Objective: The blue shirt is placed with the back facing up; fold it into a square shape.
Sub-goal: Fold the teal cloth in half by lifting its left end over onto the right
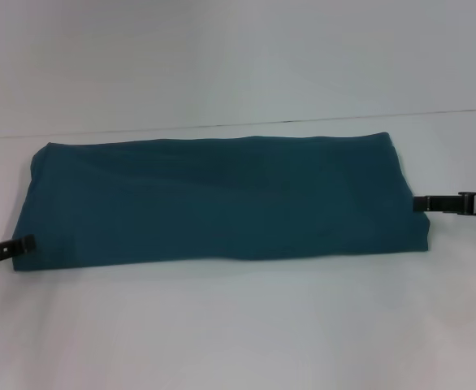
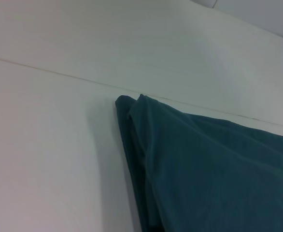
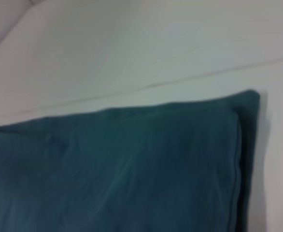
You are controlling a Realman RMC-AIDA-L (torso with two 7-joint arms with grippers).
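The blue shirt [image 1: 222, 195] lies on the white table [image 1: 238, 325], folded into a long flat band that runs left to right, plain side up. My left gripper [image 1: 25, 244] is at the band's near left corner, low by the table. My right gripper [image 1: 419, 203] is at the middle of the band's right edge. The left wrist view shows the layered left corner of the shirt [image 2: 204, 164]. The right wrist view shows the shirt's far right corner [image 3: 132, 164] with its hem. Neither wrist view shows fingers.
The white table runs on in front of the shirt and to both sides. A thin seam [image 1: 303, 120] crosses the surface just behind the shirt, with more of the white table top beyond it.
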